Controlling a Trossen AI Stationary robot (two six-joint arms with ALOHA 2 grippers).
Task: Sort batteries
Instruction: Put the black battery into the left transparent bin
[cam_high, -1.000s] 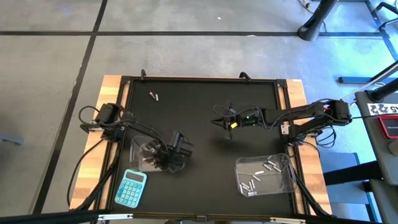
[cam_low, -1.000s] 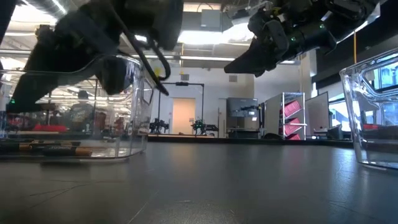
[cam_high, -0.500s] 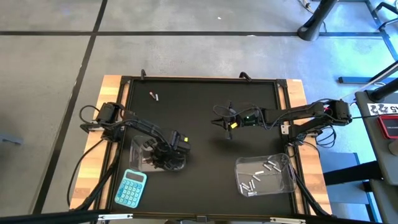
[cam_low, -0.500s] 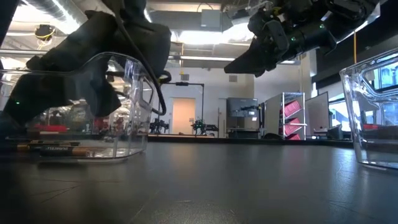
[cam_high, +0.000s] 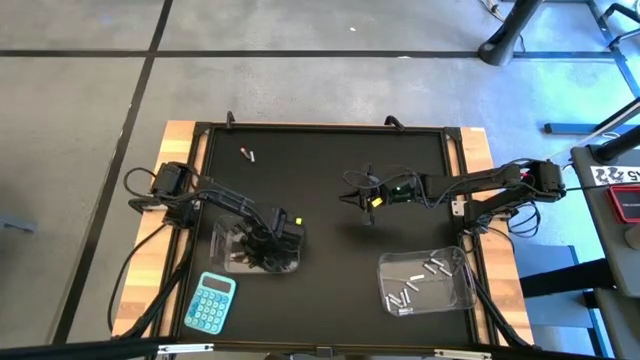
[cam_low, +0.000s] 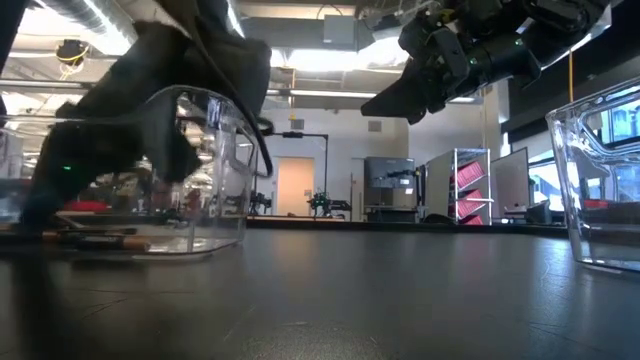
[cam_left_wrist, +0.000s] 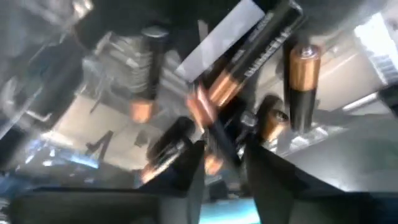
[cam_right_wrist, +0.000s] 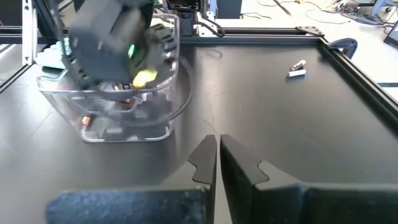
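Nearest the front edge of the black table (cam_high: 330, 300), a blue calculator (cam_high: 211, 302) is seen at the left, and a clear tub (cam_high: 425, 281) holding silvery-white batteries (cam_high: 412, 284) is seen at the right. Just beyond the calculator, a second clear tub (cam_high: 228, 236) is found, with dark copper-ended batteries (cam_left_wrist: 249, 59) lying jumbled on its floor. The left gripper (cam_high: 268, 252) is lowered into this tub; in its wrist view the two fingers (cam_left_wrist: 273, 168) are seen standing slightly apart directly over the pile, and nothing can be made out held between them. In the low view the same tub (cam_low: 205, 170) is seen at the left with batteries (cam_low: 100, 240) along its bottom. Farther back, near the middle of the table, the right gripper (cam_high: 362, 200) is held above the surface, its fingers (cam_right_wrist: 236, 165) pressed together on nothing. At the far left of the table, two small batteries are left lying side by side, well apart from both tubs.
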